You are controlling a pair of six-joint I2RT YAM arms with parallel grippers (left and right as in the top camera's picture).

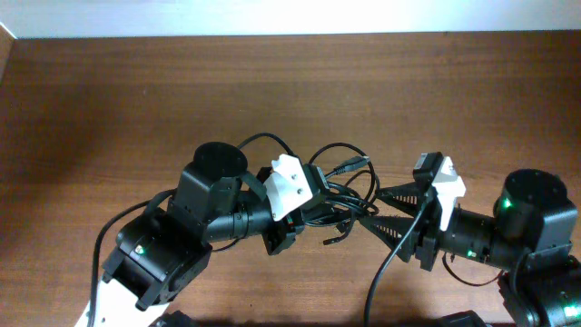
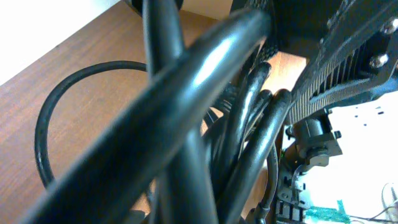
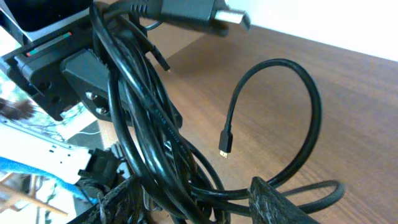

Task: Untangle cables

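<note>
The brown wooden tabletop (image 1: 136, 91) fills the overhead view, and the cables (image 3: 134, 112) sit near the middle of its front half as one loose black tangle, raised off the wood between the two arms. The left arm (image 1: 213, 204) reaches in to the tangle from the left and the right arm (image 1: 508, 232) from the right.

The left claw (image 1: 331, 207) is at the tangle's left side, closed on several strands. Its own camera sees thick black cords pressed together right against the lens. One ribbed finger (image 2: 348, 68) shows above and to the right of them.

The right claw (image 1: 370, 214) meets the tangle's right side with its jaws parted, one to each side of the strands. Strands run through the gap. From the wrist view I cannot tell whether the fingertips (image 3: 277, 202) touch any strand.

One cord loops wide out of the tangle toward the back of the tabletop. A broad plug (image 3: 227, 15) with a silvery tip sticks out above the tangle. A small plug (image 3: 224, 149) with a gold-coloured tip hangs free at the end of a curved strand, just to the right of the tangle in the right wrist view.
</note>
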